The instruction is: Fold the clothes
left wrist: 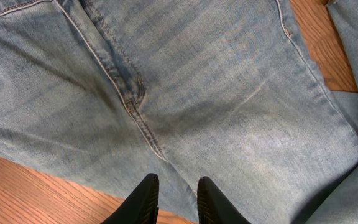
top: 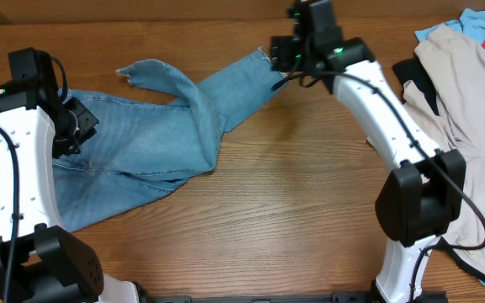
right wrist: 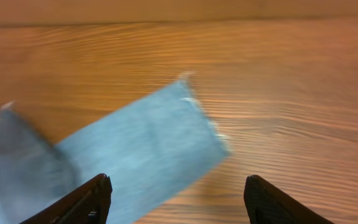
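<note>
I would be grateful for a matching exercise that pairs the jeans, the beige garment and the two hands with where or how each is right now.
1. jeans
2. beige garment
3. left hand
4. right hand

A. wide open, above a leg's hem
B. heaped at the right edge of the table
C. spread over the table's left side
D. fingers close together, over the centre seam

Pairs: 1-C, 2-B, 3-D, 4-A

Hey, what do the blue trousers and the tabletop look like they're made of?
The jeans look like light-wash cotton denim with a matte finish: fine woven texture, stitched seams, faded streaks. The table looks like wood or wood-look laminate, smooth with a slight sheen: brown grain lines show, but which of the two cannot be told.
</note>
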Available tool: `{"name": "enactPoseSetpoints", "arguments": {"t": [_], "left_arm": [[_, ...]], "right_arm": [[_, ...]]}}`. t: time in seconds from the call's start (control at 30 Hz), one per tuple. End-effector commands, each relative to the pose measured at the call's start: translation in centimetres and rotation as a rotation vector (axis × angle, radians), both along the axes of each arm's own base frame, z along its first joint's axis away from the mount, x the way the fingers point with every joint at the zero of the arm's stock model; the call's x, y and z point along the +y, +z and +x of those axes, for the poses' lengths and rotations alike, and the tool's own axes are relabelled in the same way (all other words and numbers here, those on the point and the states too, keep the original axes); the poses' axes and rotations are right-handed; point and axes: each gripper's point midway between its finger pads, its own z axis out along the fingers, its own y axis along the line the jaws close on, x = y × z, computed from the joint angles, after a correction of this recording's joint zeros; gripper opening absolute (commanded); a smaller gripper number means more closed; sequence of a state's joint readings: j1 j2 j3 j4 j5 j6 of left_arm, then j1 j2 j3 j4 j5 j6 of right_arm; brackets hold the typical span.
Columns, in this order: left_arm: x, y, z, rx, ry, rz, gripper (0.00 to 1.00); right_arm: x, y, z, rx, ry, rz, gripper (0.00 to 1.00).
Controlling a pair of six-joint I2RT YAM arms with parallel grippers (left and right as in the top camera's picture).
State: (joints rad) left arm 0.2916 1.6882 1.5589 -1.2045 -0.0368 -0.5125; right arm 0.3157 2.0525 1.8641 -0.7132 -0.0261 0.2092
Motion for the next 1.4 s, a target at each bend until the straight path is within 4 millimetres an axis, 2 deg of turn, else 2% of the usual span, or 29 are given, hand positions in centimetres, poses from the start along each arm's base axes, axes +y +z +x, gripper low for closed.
{"name": "enactPoseSetpoints", "arguments": {"t": [0.0,0.1,0.27,0.5,0.6,0.83,0.9,0.93,0.97,1.03,1.07,1.17,1.27,1.37], "left_arm": [[-0.1,0.7,0.5,-0.02,-0.028,0.008,0.25],[-0.1,0.7,0.5,-0.02,-0.028,0.008,0.25],[-0.1,0.7,0.5,-0.02,-0.028,0.008,0.25],[-0.1,0.7,0.5,-0.021,-0.028,0.008,0.25],[-0.1,0.7,0.5,-0.02,-0.028,0.008,0.25],[-0.1,0.7,0.5,-0.021,-0.028,0.008,0.25],[-0.1,0.7,0.5,-0.02,-0.028,0.008,0.25],[-0.1,0.7,0.5,-0.02,-0.028,0.008,0.25],[-0.1,0.7,0.5,-0.02,-0.028,0.008,0.25],[-0.1,0.7,0.4,-0.019,-0.029,0.007,0.25],[-0.1,0.7,0.4,-0.018,-0.029,0.007,0.25],[-0.1,0.7,0.4,-0.019,-0.029,0.007,0.25],[-0.1,0.7,0.5,-0.02,-0.029,0.008,0.25],[-0.1,0.7,0.5,-0.021,-0.029,0.008,0.25]], "right_arm": [[-0.8,-4.0,0.6,0.094,-0.015,0.047,0.72],[-1.4,-6.7,1.4,0.129,-0.024,0.052,0.72],[-1.0,-10.9,1.9,0.158,0.023,0.008,0.72],[-0.5,-15.3,2.7,0.173,0.041,-0.014,0.73],[0.1,-16.6,2.4,0.192,0.061,0.001,0.73],[2.9,-17.0,1.8,0.186,0.129,0.02,0.68],[3.6,-17.1,1.7,0.183,0.141,0.02,0.6],[3.8,-17.2,1.6,0.183,0.144,0.018,0.51],[3.8,-17.3,1.5,0.184,0.14,0.007,0.37],[3.4,-17.6,1.5,0.188,0.118,-0.017,0.1],[3.1,-17.7,1.4,0.194,0.107,-0.028,0.04],[1.7,-18.1,1.0,0.223,0.057,-0.076,0.04],[-1.7,-17.8,0.5,0.267,-0.068,-0.148,0.04],[-6.0,-16.0,-0.8,0.323,-0.201,-0.22,0.04]]}}
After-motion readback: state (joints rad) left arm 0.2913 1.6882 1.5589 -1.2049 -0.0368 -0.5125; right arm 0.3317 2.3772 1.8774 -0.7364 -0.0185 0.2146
